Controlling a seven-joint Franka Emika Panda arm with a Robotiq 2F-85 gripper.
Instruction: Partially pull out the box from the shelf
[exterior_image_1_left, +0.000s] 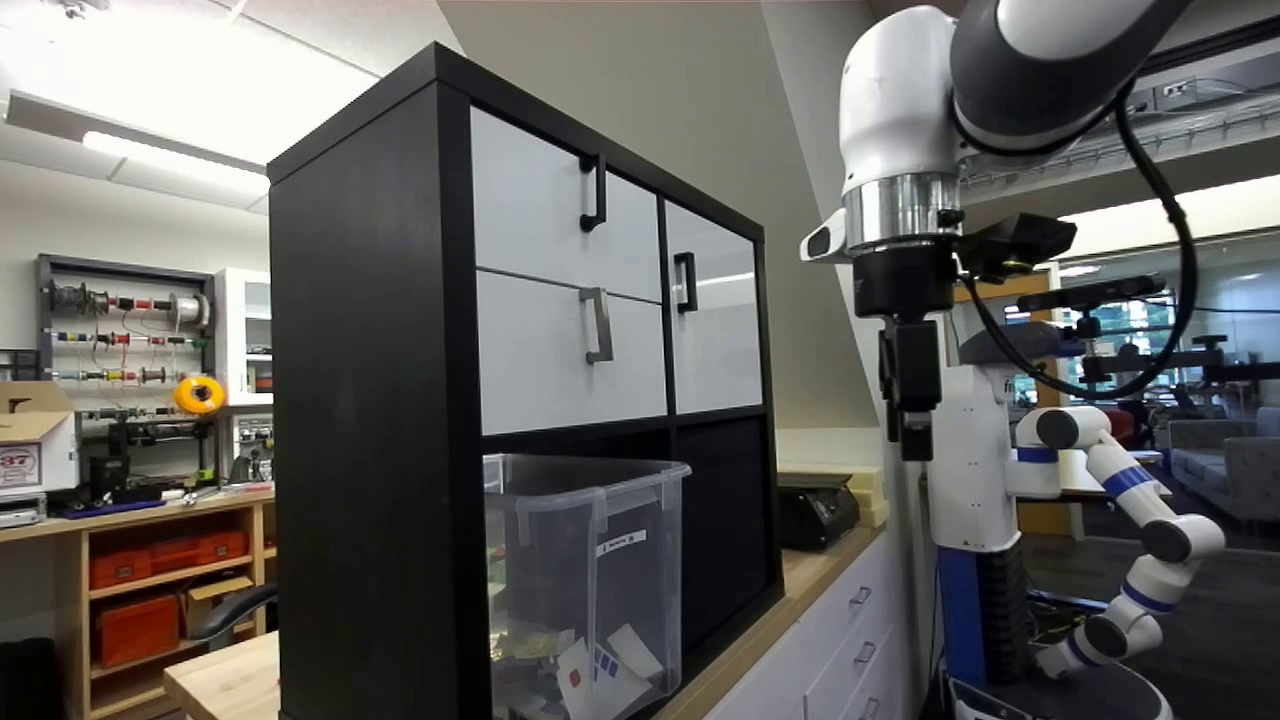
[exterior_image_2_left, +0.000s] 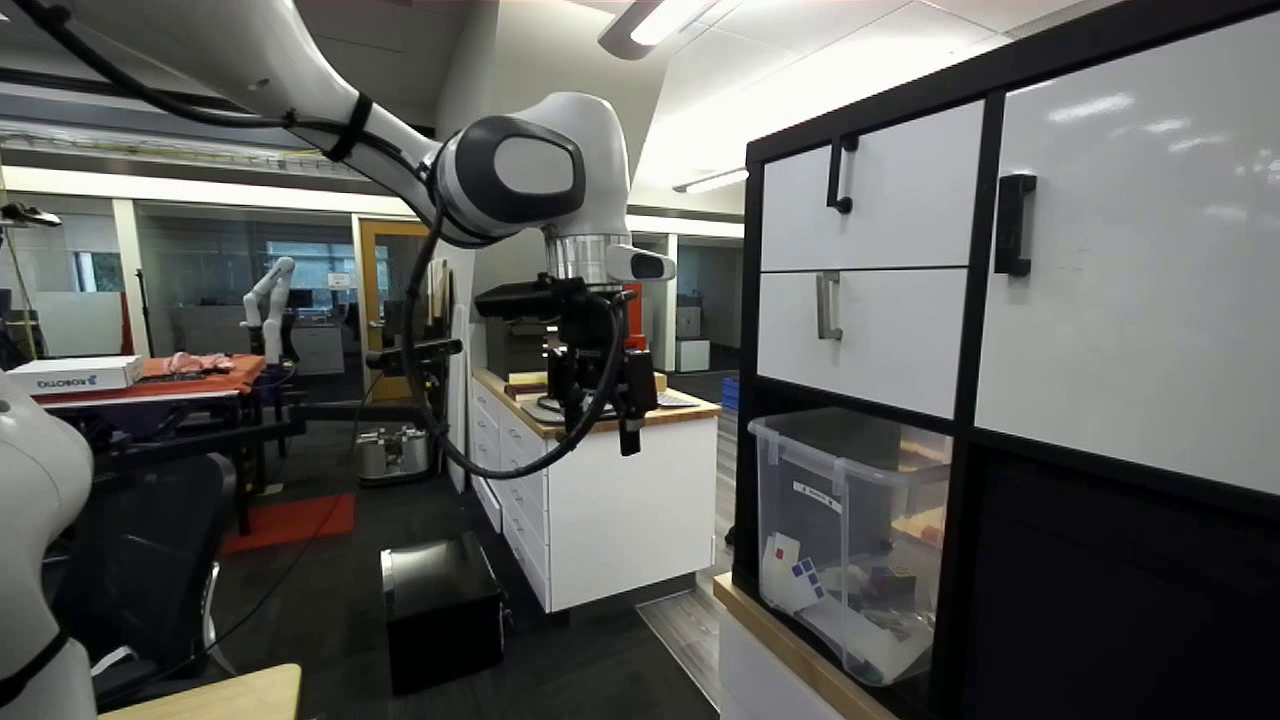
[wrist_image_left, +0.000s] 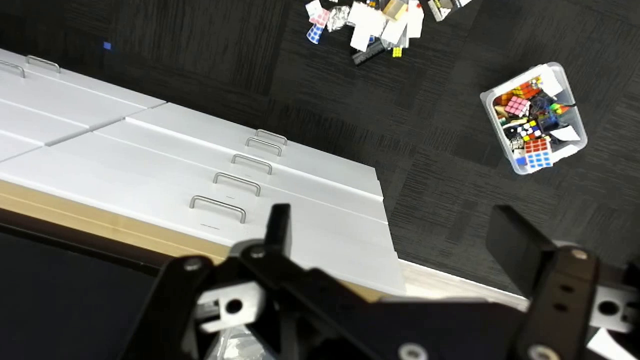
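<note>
The claw (wrist_image_left: 392, 220), spread wide and empty, hangs well apart from the box (exterior_image_1_left: 590, 580), low in the shelf (exterior_image_1_left: 360, 400) with its rim (exterior_image_1_left: 645, 481) jutting slightly; the approach seems in hand, a rim grip next

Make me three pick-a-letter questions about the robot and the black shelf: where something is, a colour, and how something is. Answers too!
1. Where in the shelf is the clear bin?
A) Behind the tall door
B) Under the two drawers
C) Above the drawers

2. What colour are those drawers?
A) White
B) Green
C) Purple

3. How are the robot's jaws?
A) Shut on the bin
B) Shut, empty
C) Open

1 B: both exterior views show it beneath them.
2 A: their fronts look white.
3 C: the wrist view shows them apart, floor showing between.
</note>
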